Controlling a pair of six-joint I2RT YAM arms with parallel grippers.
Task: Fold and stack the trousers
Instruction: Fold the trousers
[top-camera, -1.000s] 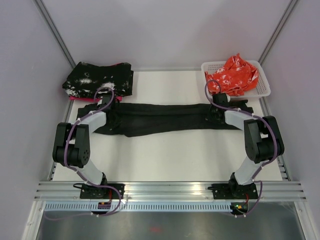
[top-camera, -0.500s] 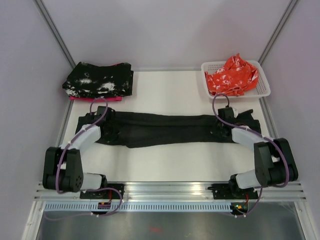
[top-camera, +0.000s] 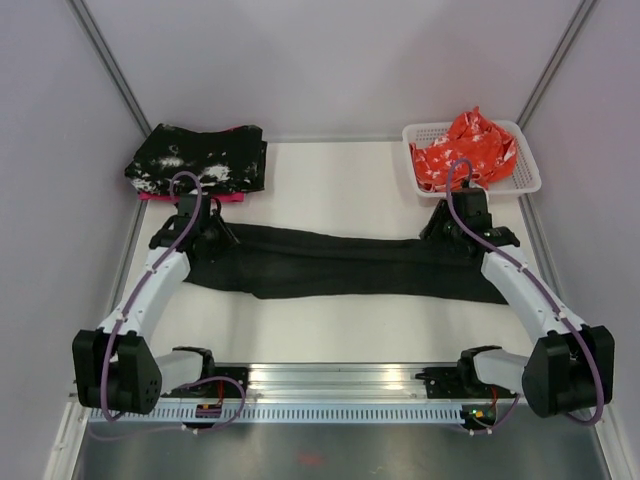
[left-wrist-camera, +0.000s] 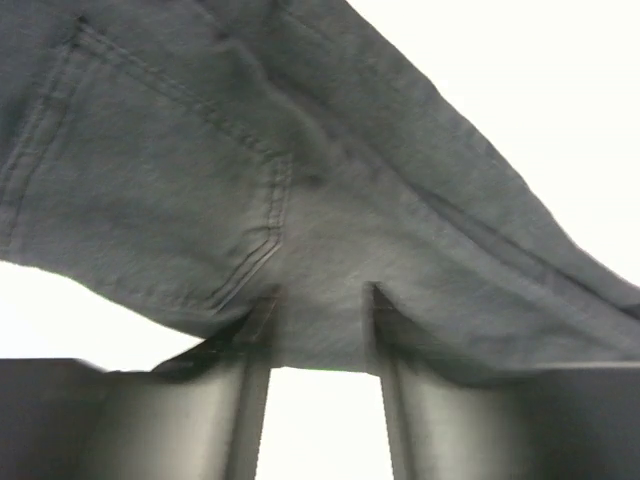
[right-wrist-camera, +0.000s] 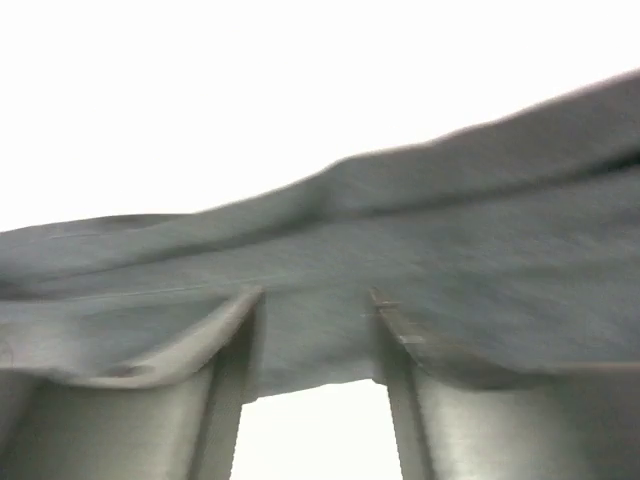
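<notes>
Two sets of jaws are seen narrowly parted: the trousers (top-camera: 330, 262) are lying, unclamped, on the table below the left gripper (left-wrist-camera: 318, 300) and the right gripper (right-wrist-camera: 314, 300).

No writing, label, brand or number can be read anywhere in these views.

Cream table top (top-camera: 330, 330), matte, evenly lit, no hard shadows. Plain pale grey-lilac walls: back wall (top-camera: 330, 60) at 12, left wall (top-camera: 40, 200) at 9, right wall (top-camera: 610, 230) at 3. Metal struts (top-camera: 110, 70) slant up at 11 and 1. Aluminium rail (top-camera: 340, 378) at 6, grey sheet (top-camera: 340, 445) beneath.
</notes>
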